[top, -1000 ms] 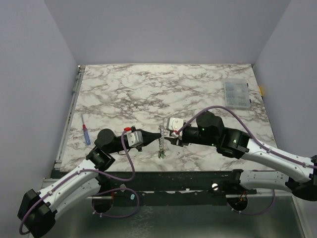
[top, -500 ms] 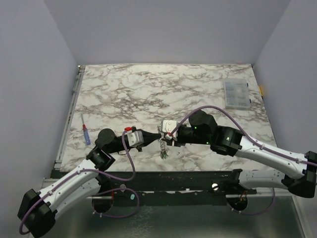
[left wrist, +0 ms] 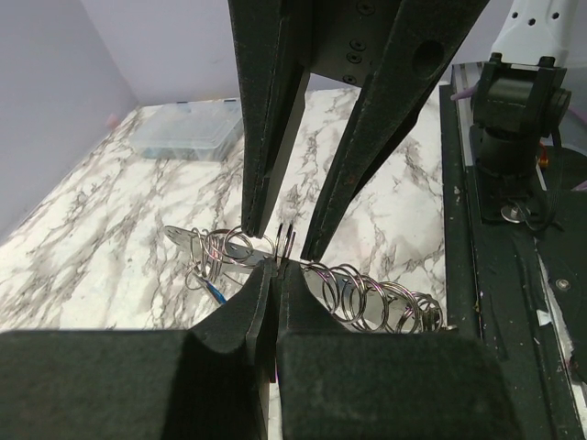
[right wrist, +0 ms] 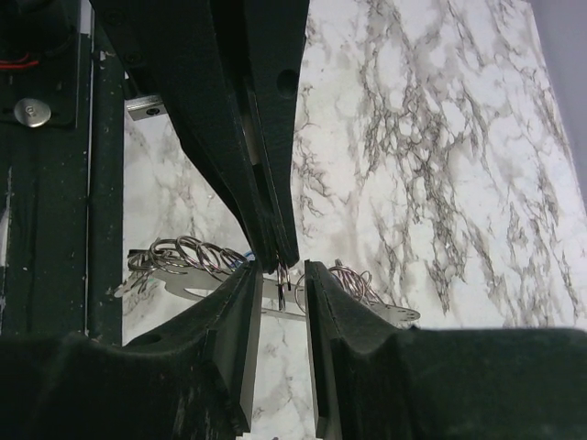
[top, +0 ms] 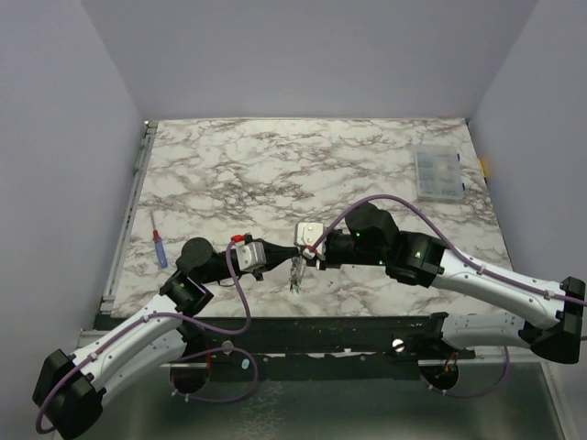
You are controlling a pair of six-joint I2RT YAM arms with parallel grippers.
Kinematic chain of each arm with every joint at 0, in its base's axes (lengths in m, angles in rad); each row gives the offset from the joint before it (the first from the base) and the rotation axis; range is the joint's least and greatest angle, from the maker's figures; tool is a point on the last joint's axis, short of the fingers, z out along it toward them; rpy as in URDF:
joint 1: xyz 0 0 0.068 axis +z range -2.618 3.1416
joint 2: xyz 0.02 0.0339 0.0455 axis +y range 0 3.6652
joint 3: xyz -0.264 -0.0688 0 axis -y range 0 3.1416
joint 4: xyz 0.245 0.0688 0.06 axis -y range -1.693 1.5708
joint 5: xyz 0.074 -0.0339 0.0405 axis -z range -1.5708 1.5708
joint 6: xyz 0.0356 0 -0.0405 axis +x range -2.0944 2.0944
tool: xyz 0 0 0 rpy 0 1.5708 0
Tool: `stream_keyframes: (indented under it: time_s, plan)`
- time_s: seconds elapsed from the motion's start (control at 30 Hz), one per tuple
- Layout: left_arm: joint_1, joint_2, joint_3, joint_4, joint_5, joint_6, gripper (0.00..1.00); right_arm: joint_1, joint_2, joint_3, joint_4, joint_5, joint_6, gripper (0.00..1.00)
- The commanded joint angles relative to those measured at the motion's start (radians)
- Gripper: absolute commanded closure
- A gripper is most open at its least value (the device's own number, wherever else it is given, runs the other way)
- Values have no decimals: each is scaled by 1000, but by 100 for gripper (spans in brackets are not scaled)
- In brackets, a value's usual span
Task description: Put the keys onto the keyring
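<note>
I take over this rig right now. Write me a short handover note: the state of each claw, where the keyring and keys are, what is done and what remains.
Left claw: shut on the keyring, gripping near its middle.
Right claw: open, one finger on each side of a small ring at the grip point.
Keys: at least one blue key hangs from the keyring. Other small rings are threaded on both sides. The number of keys cannot be told.
Left to do: probably seat that small ring, then check that all keys are on.

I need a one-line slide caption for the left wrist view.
Left gripper pinches the keyring while the open right gripper straddles it.
</note>
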Motion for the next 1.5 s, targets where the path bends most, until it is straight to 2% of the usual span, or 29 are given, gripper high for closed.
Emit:
stream_keyframes:
  time_s: [0.0, 0.13, 0.43, 1.0, 1.23, 1.37, 1.47]
  plan:
    - [-6, -8, 32, -1, 15, 7, 100, 0, 9, 28, -7, 5, -17, 68]
    - [-7, -8, 32, -4, 16, 10, 100, 0, 11, 30, -12, 15, -20, 70]
    - [-7, -8, 34, -9, 13, 14, 100, -1, -4, 28, -20, 30, -21, 66]
    - [-6, -14, 33, -9, 18, 16, 100, -2, 34, 14, -31, 37, -28, 68]
    - [-7, -19, 32, -11, 23, 16, 100, -1, 45, 18, -51, 30, -26, 74]
    - [-8, -22, 32, -14, 21, 19, 100, -1, 46, 23, -65, 27, -23, 80]
    - [-8, -23, 32, -15, 21, 20, 100, -2, 43, 22, -72, 19, -22, 88]
